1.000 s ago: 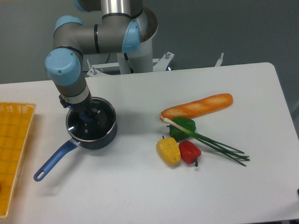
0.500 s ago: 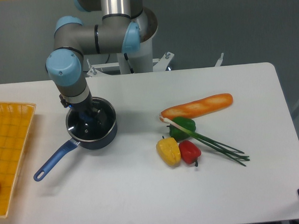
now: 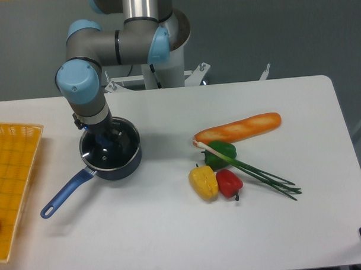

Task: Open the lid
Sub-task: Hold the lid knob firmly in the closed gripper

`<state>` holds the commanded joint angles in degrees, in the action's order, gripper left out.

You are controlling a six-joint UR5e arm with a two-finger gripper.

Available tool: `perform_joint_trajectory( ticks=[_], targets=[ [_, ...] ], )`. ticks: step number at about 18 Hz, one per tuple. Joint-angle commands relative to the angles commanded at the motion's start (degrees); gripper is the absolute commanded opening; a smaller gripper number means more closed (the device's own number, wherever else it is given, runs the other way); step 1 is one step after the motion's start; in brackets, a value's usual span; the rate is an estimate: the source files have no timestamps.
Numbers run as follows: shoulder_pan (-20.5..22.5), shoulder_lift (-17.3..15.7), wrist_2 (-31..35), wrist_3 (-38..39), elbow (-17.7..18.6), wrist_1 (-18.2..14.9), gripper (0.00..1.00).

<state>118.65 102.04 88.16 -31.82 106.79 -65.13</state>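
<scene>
The lid (image 3: 120,149), clear glass with a metal rim, lies flat on the dark blue saucepan (image 3: 126,167) at the table's left. The pan's long blue handle (image 3: 64,194) points toward the front left. My gripper (image 3: 103,141) reaches straight down onto the lid's centre, where a bit of blue knob shows between the dark fingers. The wrist above hides most of the fingers, so their spacing is unclear.
An orange basket (image 3: 13,176) lies at the left edge. To the right of the pan are a baguette (image 3: 236,128), a green pepper (image 3: 221,152), a yellow pepper (image 3: 203,181), a red pepper (image 3: 229,182) and green onions (image 3: 265,178).
The arm has shifted only by a hair over the pan. The lid still rests on the saucepan.
</scene>
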Motion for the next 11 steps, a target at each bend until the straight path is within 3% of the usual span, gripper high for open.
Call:
perform_joint_trajectory(
  ticks=[7,8,11],
  targets=[
    [0.17,-0.09,0.09,-2.02,-0.09,-0.53,0.81],
    [0.35,-0.09,0.09,-2.02,-0.09,-0.53,0.73],
    [0.44,-0.09,0.09,-2.11,-0.09,-0.7,0.63]
  ],
)
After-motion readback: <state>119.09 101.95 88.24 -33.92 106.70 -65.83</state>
